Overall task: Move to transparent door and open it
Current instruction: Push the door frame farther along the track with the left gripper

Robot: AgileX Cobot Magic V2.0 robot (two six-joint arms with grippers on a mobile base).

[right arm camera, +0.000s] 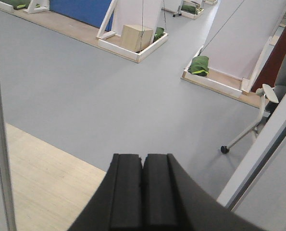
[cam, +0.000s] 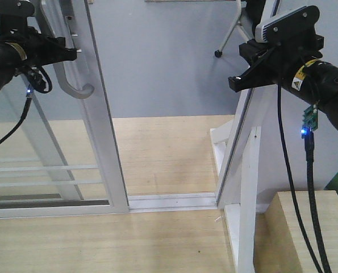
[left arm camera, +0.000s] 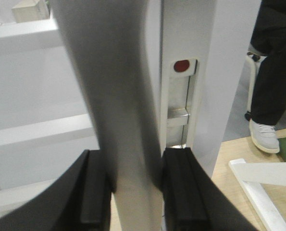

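Front view: transparent door (cam: 105,131) fills 9 o'clock, top and left side cut off. Its white frame edge stands well apart from jamb post (cam: 247,187) at 4 o'clock, leaving a wide gap btw them w/ wood floor (cam: 169,148) and 1 floor track (cam: 171,201) at 6.

2 arms. Left gripper (left arm camera: 133,192) at 10 o'clock, fingers (left arm camera: 179,192) clamped on both sides of the grey handle (cam: 72,77), touching it. Right gripper (right arm camera: 143,187) at 2 o'clock, pads (right arm camera: 126,192) pressed together, nothing held; contact w/ jamb can't tell.

2 thin bars (cam: 44,168) low on the glass. 1 lock plate (left arm camera: 181,110) w/ 1 red dot (left arm camera: 181,65) just beside handle. Handle blurred in left wrist view, upper end out of frame.
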